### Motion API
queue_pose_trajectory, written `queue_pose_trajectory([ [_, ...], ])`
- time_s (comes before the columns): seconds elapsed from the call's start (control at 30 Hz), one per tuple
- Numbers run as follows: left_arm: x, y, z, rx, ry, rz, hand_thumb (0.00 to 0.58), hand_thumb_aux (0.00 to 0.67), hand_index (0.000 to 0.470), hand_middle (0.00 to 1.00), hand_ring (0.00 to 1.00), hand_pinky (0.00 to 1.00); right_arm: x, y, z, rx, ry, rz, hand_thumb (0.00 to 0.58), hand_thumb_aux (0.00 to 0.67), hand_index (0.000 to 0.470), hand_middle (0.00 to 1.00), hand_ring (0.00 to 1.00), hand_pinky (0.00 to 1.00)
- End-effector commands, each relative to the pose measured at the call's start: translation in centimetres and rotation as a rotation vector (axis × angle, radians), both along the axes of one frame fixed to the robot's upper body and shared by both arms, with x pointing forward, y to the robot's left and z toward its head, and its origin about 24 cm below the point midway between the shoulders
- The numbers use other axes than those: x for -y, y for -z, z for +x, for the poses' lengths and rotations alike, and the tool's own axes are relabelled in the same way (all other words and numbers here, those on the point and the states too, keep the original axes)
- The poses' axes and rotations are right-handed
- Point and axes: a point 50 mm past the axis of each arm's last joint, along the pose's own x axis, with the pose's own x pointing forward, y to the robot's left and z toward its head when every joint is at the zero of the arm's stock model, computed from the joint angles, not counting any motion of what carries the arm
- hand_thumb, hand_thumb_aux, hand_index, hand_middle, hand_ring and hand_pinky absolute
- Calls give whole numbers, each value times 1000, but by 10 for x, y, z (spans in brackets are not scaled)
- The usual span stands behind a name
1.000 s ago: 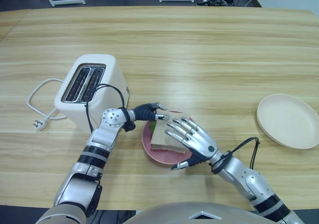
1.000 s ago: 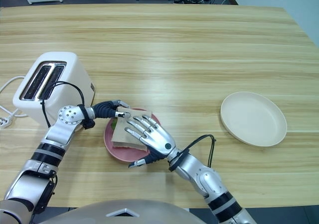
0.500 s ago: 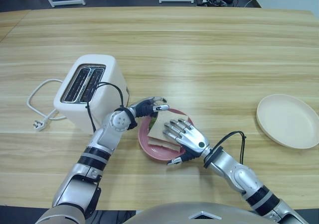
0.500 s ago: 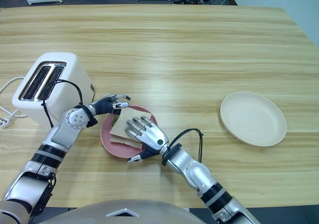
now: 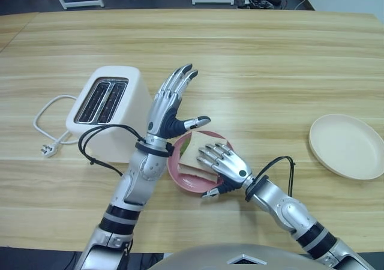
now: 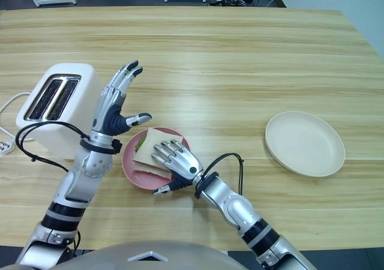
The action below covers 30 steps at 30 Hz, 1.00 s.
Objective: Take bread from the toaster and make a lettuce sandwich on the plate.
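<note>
On the pink plate (image 5: 174, 173) just beside the toaster (image 5: 105, 111), my right hand (image 5: 227, 163) lay flat, fingers spread and gripping nothing, on the lettuce sandwich's (image 5: 192, 156) top slice, while my left hand (image 5: 170, 105) stood raised above the plate's left edge, fingers straight and empty.

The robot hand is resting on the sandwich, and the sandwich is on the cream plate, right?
No. The right robot hand does rest on the sandwich, but the sandwich is on the pink plate, as the right eye view shows. The cream plate lies apart, farther right.
</note>
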Motion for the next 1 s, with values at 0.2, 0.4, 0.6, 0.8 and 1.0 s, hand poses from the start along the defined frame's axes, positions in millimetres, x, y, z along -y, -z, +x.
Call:
queue_pose_trajectory([
  [0.2,-12,42,-8,-201,-9,-62,0,0,0,0,0,0,38,20,-8,-106,61,-12,0,0,0,0,0,0],
  [0.4,-22,41,-12,-212,-33,-99,0,0,0,0,0,0,36,-28,-1,93,32,324,0,0,0,0,0,0],
  [0.6,-26,34,-25,-190,8,-103,0,0,0,1000,1000,1000,59,-72,0,217,104,583,0,0,0,0,0,0],
  [0.8,-67,22,-49,-472,-91,81,580,670,470,1000,1000,1000,116,-72,-9,110,310,424,580,670,470,1000,1000,1000],
  [1.0,-69,31,-66,-696,-73,273,580,670,470,1000,1000,1000,131,-36,-36,-115,389,248,580,670,470,1000,1000,1000],
])
